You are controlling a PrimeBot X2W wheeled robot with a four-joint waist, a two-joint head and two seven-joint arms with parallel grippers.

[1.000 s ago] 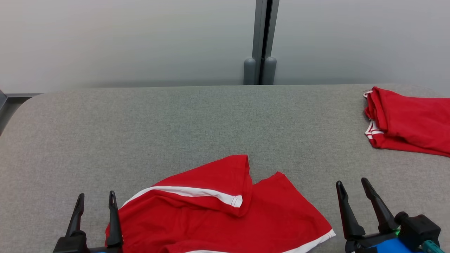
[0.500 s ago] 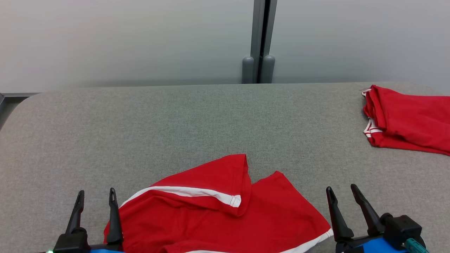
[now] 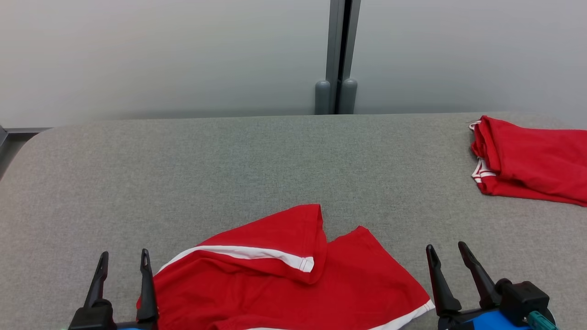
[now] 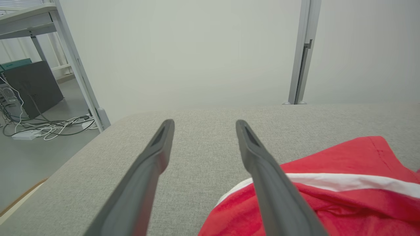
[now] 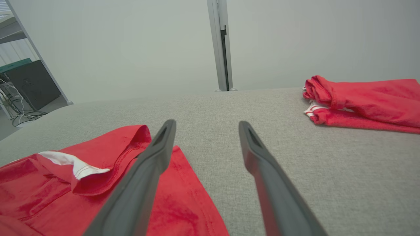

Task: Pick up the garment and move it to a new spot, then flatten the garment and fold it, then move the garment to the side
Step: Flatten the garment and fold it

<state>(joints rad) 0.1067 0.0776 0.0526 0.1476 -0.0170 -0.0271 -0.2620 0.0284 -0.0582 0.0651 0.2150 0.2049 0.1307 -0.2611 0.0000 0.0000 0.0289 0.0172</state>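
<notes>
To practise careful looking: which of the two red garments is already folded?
The far-right garment: it lies in a compact layered bundle. The near garment, at the front edge, lies spread out with one flap turned over.

This is looking like a robotics lab or test room rather than a home. A broad table (image 3: 229,156) padded in plain grey fabric is taking up the near ground. Bare pale wall panels (image 3: 160,55) are closing it off at the far side, meeting at a grey metal post (image 3: 338,50). Off to the far left, a grey metal rack (image 4: 73,62) is standing on a smooth grey floor (image 4: 29,160). A dark computer case (image 4: 32,87) is sitting beside it, and loose cables (image 4: 49,126) are trailing across to a small white block (image 4: 24,135). The robot's left gripper (image 3: 124,253) and right gripper (image 3: 445,245) are hanging over the table's near edge.
</notes>
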